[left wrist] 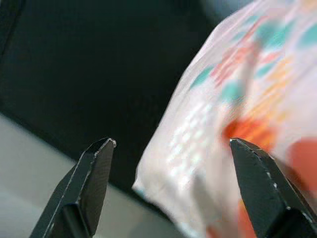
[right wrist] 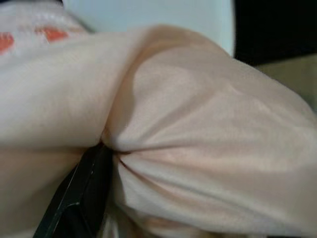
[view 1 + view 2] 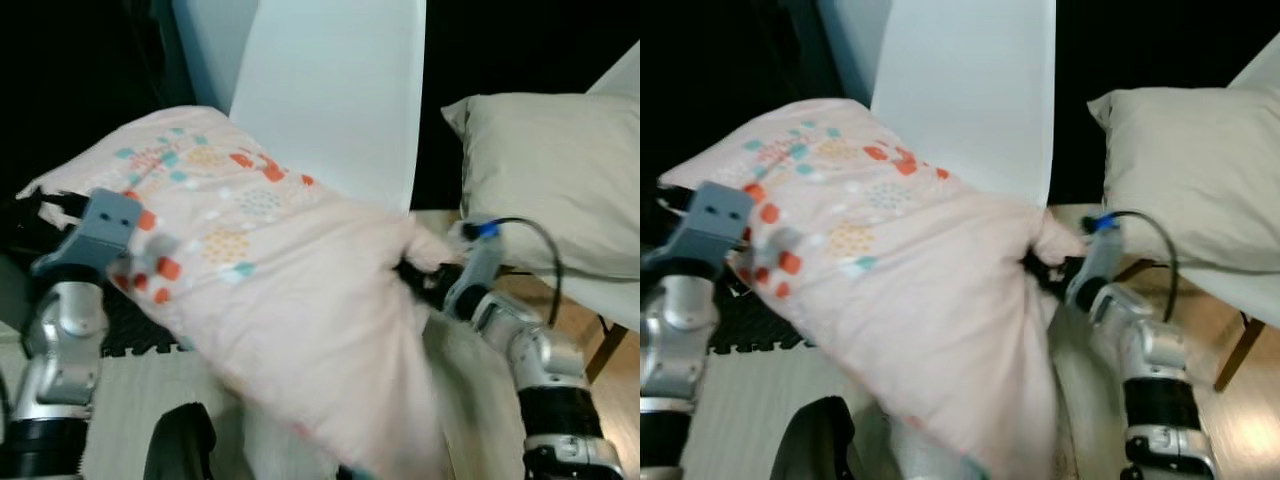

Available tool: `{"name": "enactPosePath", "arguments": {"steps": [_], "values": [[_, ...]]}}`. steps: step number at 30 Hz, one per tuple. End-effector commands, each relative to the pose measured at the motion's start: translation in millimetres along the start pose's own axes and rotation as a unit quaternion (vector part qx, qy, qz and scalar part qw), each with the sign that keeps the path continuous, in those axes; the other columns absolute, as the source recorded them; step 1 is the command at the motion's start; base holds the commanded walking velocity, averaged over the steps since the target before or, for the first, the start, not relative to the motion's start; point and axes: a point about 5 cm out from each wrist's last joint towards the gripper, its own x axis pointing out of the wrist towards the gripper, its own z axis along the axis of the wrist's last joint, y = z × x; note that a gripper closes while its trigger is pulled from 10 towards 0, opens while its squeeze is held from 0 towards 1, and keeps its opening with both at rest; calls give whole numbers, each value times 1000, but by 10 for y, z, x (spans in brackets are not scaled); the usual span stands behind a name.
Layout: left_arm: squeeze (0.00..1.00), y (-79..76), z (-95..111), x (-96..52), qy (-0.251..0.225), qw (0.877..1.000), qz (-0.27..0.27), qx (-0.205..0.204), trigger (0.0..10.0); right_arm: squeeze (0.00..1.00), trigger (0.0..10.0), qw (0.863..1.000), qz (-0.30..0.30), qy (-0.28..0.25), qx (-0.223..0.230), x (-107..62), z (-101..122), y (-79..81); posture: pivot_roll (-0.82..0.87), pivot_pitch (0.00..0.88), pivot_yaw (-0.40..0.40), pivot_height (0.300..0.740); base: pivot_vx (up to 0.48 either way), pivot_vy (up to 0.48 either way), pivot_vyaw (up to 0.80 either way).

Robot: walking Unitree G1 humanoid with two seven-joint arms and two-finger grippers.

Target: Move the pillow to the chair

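Before the white chair [image 3: 330,90], the patterned pillow [image 3: 280,290] is held aloft, its 3 o'clock corner pinched by the right gripper [image 3: 415,275] fingers. The left gripper [image 1: 171,186] fingers are spread beside its 9 o'clock edge, gripping nothing. A slip from that single bunched pinch is judged likely, since the sagging bulk is unsupported.

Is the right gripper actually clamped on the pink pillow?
Yes. The right gripper is shut on the pink pillow; fabric bunches into tight puckers around its finger.

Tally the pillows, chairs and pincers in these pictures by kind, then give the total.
Pillows: 2, the pink patterned pillow and the beige pillow.
Chairs: 2, the white chair and the chair under the beige pillow.
Pincers: 2, the left pincer and the right pincer.
Total: 6.
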Motion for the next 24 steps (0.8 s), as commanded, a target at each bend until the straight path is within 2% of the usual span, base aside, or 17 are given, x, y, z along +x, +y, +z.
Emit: {"name": "enactPosePath", "arguments": {"steps": [1, 2, 3, 4, 5, 6, 7, 10, 12, 14, 15, 17, 18, 20, 21, 23, 24], "values": [[1000, -139, 17, -45, 2, 1000, -19, -15, 10000, 1000, 10000, 1000, -8, -5, 11, 0, -51, -45, -73, 159, 16, 490, 0, 0, 0], [1000, -209, 52, -58, 0, 999, -29, -32, 10000, 1000, 10000, 1000, -3, -10, 24, 15, -53, -33, -76, 147, 18, 490, 0, 0, 0], [1000, -209, 52, -58, 0, 999, -29, -32, 10000, 1000, 10000, 1000, -3, -10, 24, 15, -53, -33, -76, 147, 18, 490, 0, 0, 0], [1000, -263, 59, -68, 9, 998, -36, -58, 10000, 0, 10000, 999, -1, -16, 41, 28, -63, -32, -77, 138, 17, 490, 0, 0, 0], [890, -297, 59, -70, 16, 996, -40, -75, 10000, 0, 10000, 998, -1, -19, 53, 39, -71, -35, -75, 135, 17, 490, 0, 0, 0], [890, -297, 59, -70, 16, 996, -40, -75, 10000, 0, 10000, 998, -1, -19, 53, 39, -71, -35, -75, 135, 17, 490, 0, 0, 0], [0, -331, 8, -77, 53, 989, -37, -133, 10000, 0, 10000, 995, 22, -23, 96, 40, -121, -34, -73, 122, 13, 490, 0, 0, 0], [0, -323, -36, -79, 71, 985, -33, -154, 10000, 0, 10000, 994, 34, -4, 106, 24, -180, -37, -72, 121, 13, 500, 0, 0, 0], [0, -278, -103, -77, 84, 985, -26, -149, 10000, 0, 10000, 996, 29, 64, 56, -24, -304, -104, -70, 109, 15, 510, 0, 0, 0], [0, -235, -166, -77, 94, 985, -19, -141, 10000, 0, 10000, 990, 44, 128, 30, -114, -385, -180, -72, 103, 17, 520, 0, 0, 0], [0, -235, -166, -77, 94, 985, -19, -141, 10000, 0, 10000, 990, 44, 128, 30, -114, -385, -180, -72, 103, 17, 520, 0, 0, 0], [0, -213, -211, -80, 101, 986, -17, -134, 10000, 0, 10000, 983, 85, 161, 11, -236, -358, -243, -73, 97, 16, 530, 0, 0, 0], [0, -213, -211, -80, 101, 986, -17, -134, 10000, 0, 10000, 983, 85, 161, 11, -236, -358, -243, -73, 97, 16, 530, 0, 0, 0], [0, -208, -229, -87, 104, 986, -16, -132, 10000, 0, 10000, 981, 125, 146, -3, -338, -206, -286, -73, 98, 16, 540, 0, 0, 0], [0, -208, -229, -87, 104, 986, -16, -132, 10000, 0, 10000, 981, 125, 146, -3, -338, -206, -286, -73, 98, 16, 540, 0, 0, 0], [0, -235, -232, -95, 106, 985, -18, -133, 10000, 0, 10000, 984, 133, 111, -38, -428, 13, -390, -81, 93, 9, 550, 0, 0, 0], [0, -235, -232, -95, 106, 985, -18, -133, 10000, 0, 10000, 984, 133, 111, -38, -428, 13, -390, -81, 93, 9, 550, 0, 0, 0]]}}
